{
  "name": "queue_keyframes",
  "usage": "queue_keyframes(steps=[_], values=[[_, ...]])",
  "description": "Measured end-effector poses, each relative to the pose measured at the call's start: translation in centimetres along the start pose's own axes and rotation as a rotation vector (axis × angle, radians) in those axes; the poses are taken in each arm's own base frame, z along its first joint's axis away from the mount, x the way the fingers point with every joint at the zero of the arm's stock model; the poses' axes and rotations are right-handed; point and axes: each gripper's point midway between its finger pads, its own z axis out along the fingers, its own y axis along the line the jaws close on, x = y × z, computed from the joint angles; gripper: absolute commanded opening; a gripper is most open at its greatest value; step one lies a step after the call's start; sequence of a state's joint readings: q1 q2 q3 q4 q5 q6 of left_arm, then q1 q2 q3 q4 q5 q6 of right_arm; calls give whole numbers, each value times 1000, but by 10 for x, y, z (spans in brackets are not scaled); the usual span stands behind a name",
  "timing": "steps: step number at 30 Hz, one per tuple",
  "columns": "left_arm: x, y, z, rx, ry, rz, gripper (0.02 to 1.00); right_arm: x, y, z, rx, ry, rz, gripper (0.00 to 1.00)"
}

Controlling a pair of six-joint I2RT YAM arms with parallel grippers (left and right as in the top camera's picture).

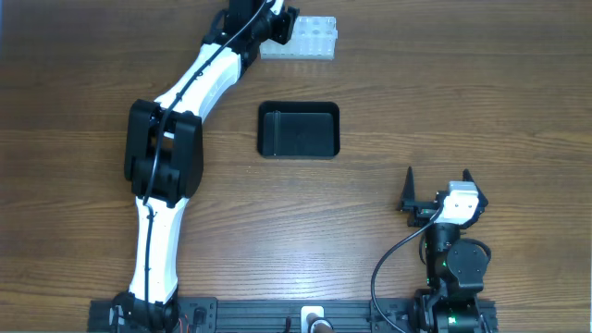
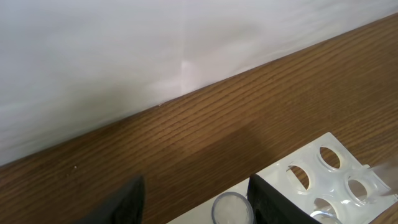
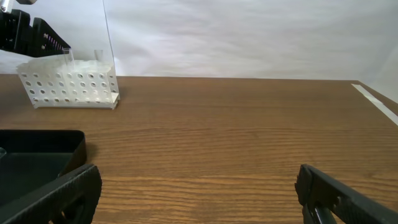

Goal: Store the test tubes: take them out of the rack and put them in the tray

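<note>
The wooden tabletop, brown and grained, is carrying everything. The left arm is stretching from the bottom left of the top view to the upper middle. The black tray is sitting at the centre, a shallow rounded rectangle with a smooth, slightly glossy look. Whether anything is lying in it already is too faint to call.

Above it, at the top edge of the top view, the white rack is standing: a stiff, perforated plastic block with round wells on top. The left hand is hanging right at the rack's end, its two dark fingers standing apart and straddling one test tube, whose round, clear mouth is showing between them and sitting close against one finger. It isn't clamped yet.

That tube is looking light, rigid, smooth and slippery, and probably brittle. So I'd be taking it just under the rim, squeezing gently, and drawing it straight up out of its well so it isn't binding or snapping.

At the lower right, the right hand is resting well away from the rack, with its fingers spread wide and nothing between them.
</note>
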State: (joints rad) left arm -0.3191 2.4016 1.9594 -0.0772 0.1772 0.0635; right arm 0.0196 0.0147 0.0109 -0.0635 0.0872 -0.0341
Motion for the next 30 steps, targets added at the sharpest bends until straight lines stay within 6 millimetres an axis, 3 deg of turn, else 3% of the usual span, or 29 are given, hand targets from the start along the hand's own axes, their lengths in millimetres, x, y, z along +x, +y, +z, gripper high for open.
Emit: queue_keyframes(steps=[8, 13, 18, 30], values=[[0, -3, 0, 15, -1, 1, 516, 0, 0, 0, 0, 0, -1, 991], [0, -5, 0, 28, -1, 0, 483, 0, 0, 0, 0, 0, -1, 991], [0, -7, 0, 37, -2, -8, 373, 0, 0, 0, 0, 0, 0, 993], [2, -10, 0, 54, 6, -13, 338, 0, 0, 0, 0, 0, 0, 991]])
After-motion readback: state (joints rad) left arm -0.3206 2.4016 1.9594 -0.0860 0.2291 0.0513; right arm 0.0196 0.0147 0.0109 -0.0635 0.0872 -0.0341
